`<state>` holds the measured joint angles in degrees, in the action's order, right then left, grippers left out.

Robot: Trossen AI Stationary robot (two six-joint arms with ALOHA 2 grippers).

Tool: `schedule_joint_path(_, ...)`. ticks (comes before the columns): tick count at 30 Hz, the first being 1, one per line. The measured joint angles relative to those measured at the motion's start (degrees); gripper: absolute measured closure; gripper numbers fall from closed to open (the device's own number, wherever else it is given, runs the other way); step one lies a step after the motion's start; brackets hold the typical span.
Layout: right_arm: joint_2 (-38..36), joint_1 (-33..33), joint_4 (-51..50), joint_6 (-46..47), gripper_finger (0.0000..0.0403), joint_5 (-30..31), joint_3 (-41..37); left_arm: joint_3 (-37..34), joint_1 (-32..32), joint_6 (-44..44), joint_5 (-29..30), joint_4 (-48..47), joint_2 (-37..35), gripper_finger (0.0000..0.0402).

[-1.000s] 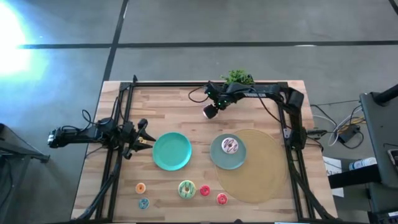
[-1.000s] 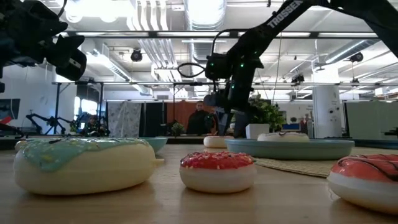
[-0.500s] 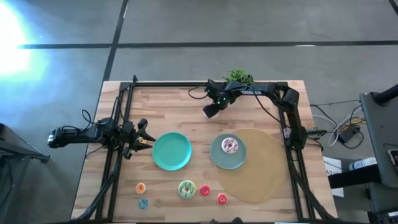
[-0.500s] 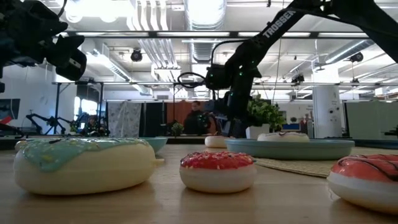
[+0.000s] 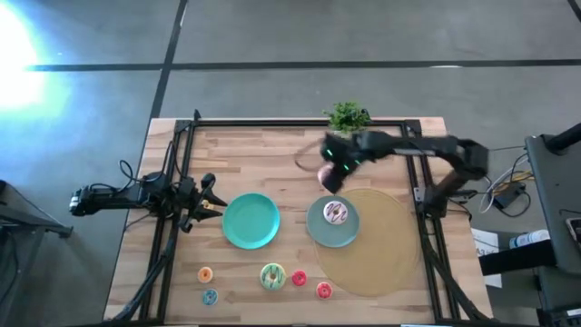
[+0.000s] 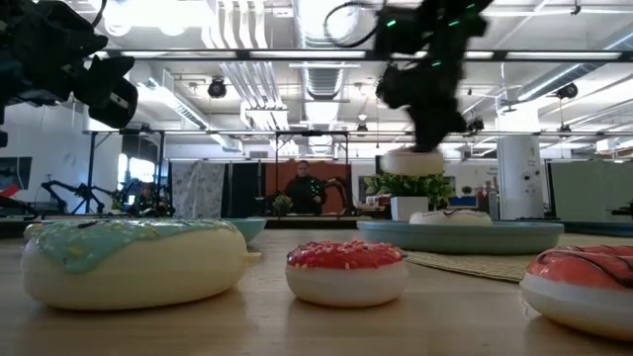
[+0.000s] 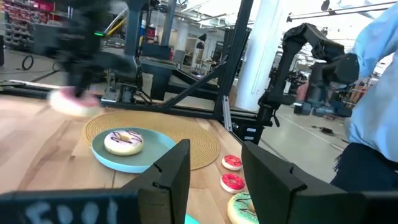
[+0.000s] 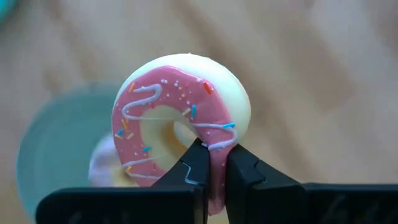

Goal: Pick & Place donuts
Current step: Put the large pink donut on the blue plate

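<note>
A pink donut [image 8: 180, 121] is pinched by its rim in the right end effector [image 8: 211, 163], raised near the teal plate [image 5: 317, 232] — it is best lowered beside the donut already there [image 5: 336, 213]. The left end effector [image 7: 214, 168], parted and empty, is parked at the bench [image 5: 263, 154] edge.

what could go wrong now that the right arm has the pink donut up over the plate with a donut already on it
The right gripper pinches the pink donut only by a thin bit of its ring, so it may twist or slip out mid-carry.

The teal plate below already holds a white-purple donut; a drop there could land on it and roll off onto the round mat.

The arm looks blurred in the high view, suggesting fast motion that could loosen the hold.
</note>
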<state>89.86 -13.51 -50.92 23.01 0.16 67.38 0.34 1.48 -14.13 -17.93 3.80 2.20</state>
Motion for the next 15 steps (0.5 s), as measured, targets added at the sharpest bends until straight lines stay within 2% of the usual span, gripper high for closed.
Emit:
schedule_joint_path(4, -8.1, 9.4, 4.9, 7.3, 0.0389, 0.4, -10.9, 0.0, 0.0, 0.0, 0.0, 0.0, 0.0, 0.0282)
schedule_joint_path(7, -11.6, 16.1, 10.9, 14.2, 0.0389, 3.6, -16.3, 0.0, 0.0, 0.0, 0.0, 0.0, 0.0, 0.0282)
schedule_joint_path(11, -11.8, 22.0, 16.8, 16.7, 0.0389, 4.6, -19.7, 0.0, 0.0, 0.0, 0.0, 0.0, 0.0, 0.0282)
schedule_joint_path(15, -9.1, 24.8, 17.3, 16.9, 0.0372, 4.4, -21.0, 0.0, 0.0, 0.0, 0.0, 0.0, 0.0, 0.0282)
